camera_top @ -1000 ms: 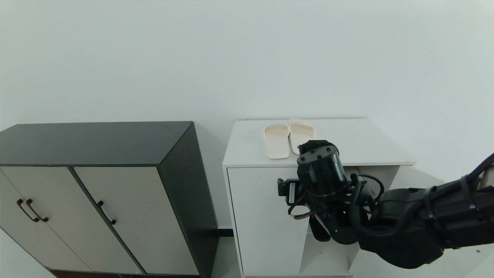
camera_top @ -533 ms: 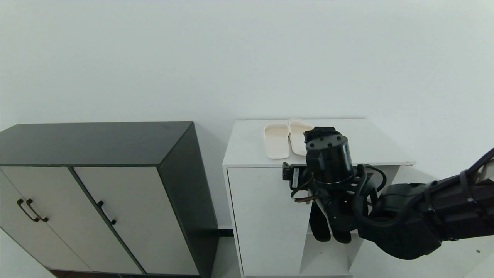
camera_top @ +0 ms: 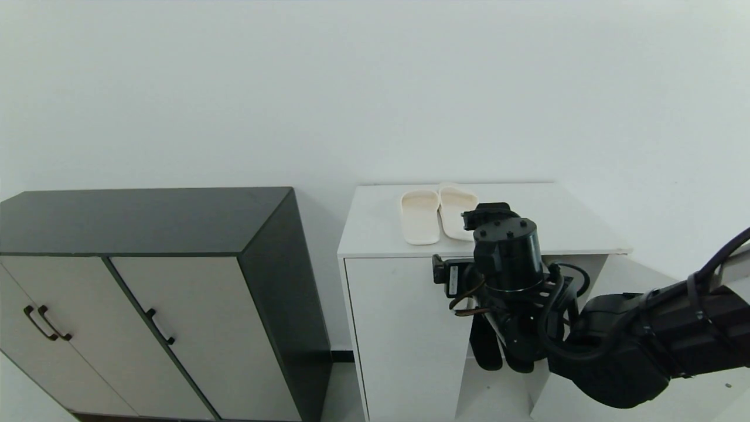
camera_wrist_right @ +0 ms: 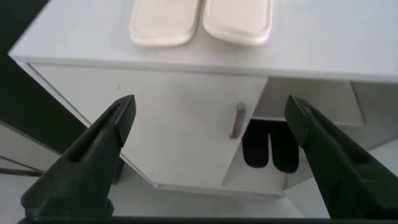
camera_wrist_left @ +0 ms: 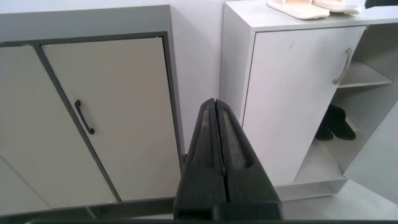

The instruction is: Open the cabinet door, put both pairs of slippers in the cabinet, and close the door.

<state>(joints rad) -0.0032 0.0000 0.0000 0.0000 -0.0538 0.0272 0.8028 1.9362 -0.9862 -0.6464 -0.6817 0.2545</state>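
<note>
- The right gripper hangs before the white two-bay cabinet, at the height of its top edge, jaws spread wide with nothing between them.
- Two cream foam slippers form one pair, lying on the cabinet top just beyond and above that gripper. They lie side by side and touching, long axes running from the front edge toward the wall, heel ends nearest the gripper.
- Two black slippers form a second pair, below the gripper and deeper in, on the floor of the open right bay. They are side by side, long axes running into the cabinet; I cannot tell which end faces out.
- The left bay's door is shut, its one metal handle between the spread fingers.
- The left gripper is well off to the left, fingers pressed together and empty, facing a dark cabinet with pale doors.
</note>
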